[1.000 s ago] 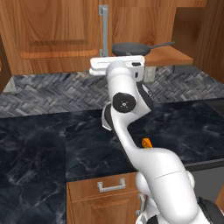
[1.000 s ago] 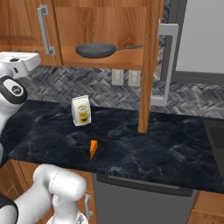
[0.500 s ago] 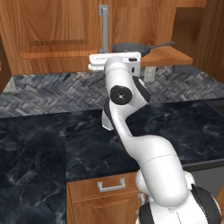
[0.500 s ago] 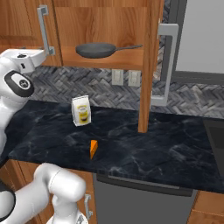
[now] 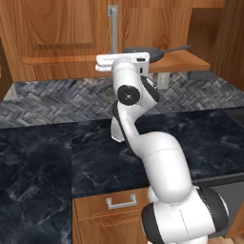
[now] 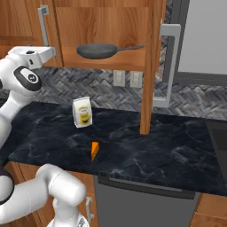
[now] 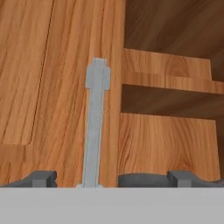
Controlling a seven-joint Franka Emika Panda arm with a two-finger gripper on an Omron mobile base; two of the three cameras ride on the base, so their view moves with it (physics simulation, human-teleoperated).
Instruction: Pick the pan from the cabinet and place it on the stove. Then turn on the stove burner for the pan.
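Observation:
The dark grey pan (image 6: 97,50) lies on the shelf of the open wooden cabinet (image 6: 111,60), its thin handle pointing right. In the left base view the pan (image 5: 145,49) peeks out from behind my white hand. My gripper (image 7: 112,178) is open and holds nothing. It faces the closed left door's silver bar handle (image 7: 96,127), and the pan's dark rim (image 7: 142,180) sits low between the fingertips. The gripper (image 6: 49,52) hovers left of the pan, apart from it. A dark strip (image 6: 219,137) at the counter's right end may be the stove; I cannot tell.
The cabinet's right door (image 6: 150,66) stands open edge-on, its bar handle (image 6: 168,66) reaching down over the black marble counter (image 6: 168,150). A yellow-and-white carton (image 6: 82,112) and an orange wedge (image 6: 94,150) sit on the counter. A drawer with a horizontal handle (image 5: 121,202) lies below.
My hand has risen slightly and moved closer to the cabinet front, level with the shelf. The jaws stayed open and the pan has not moved.

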